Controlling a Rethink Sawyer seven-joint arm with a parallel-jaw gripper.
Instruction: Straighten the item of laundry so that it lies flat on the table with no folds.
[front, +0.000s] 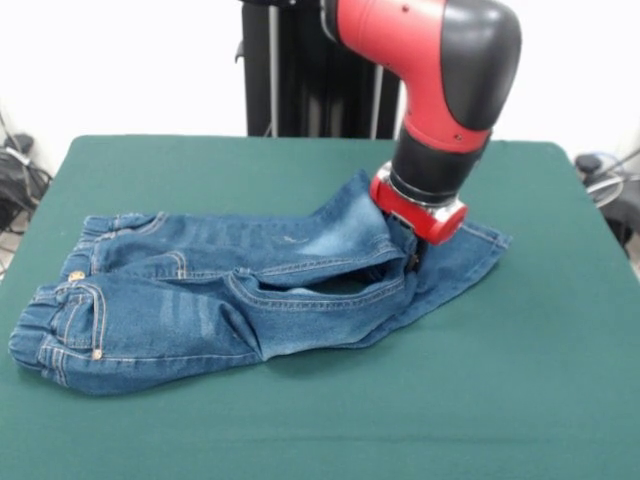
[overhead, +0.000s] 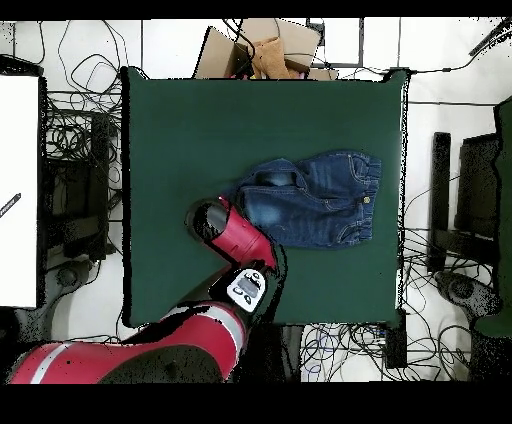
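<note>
A: Where are the jeans (front: 250, 290) lying?

B: On the green table (front: 560, 400). In the front view they run from the lower left of the frame to right of centre, with the gathered waistband (front: 45, 335) at the left edge and the leg ends under the arm (front: 440, 90). In the overhead view they sit right of the table's centre, waistband toward the right.

A: Flat?

B: No. One leg is folded over the other, and a dark open pocket of cloth shows between the two layers near the middle of the front view. The upper leg's end rises toward the red wrist.

A: So the gripper (front: 414, 262) has the cloth?

B: I can't tell. Only a small dark part shows below the red ring, pressed among the denim folds. The wrist hides the rest from the front, and the arm covers it from above.

A: Anything else hidden?

B: The leg ends behind the wrist, and whatever lies under the top layer. The arm's upper part is cut off at the top of the front frame. Cables (overhead: 75, 130) clutter the floor around the table in the overhead view.
</note>
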